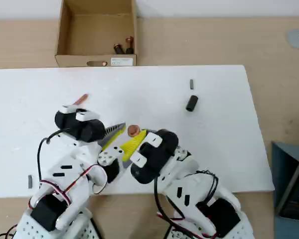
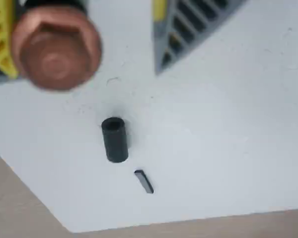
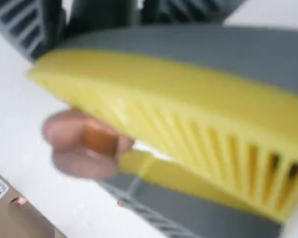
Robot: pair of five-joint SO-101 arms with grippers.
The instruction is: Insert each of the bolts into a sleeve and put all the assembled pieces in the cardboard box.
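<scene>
The right end effector (image 1: 134,135) is clenched on a copper bolt (image 1: 133,130), head uppermost. The left end effector (image 1: 118,130) sits just beside it, on the side away from the sleeve, and I cannot tell whether that one is clenched or released. Farther out, the black sleeve (image 1: 191,103) lies free on the table (image 1: 229,149), well apart from the held bolt. Its long axis points roughly from the arms toward the table's far edge, and the right arm is the nearer to it.
</scene>
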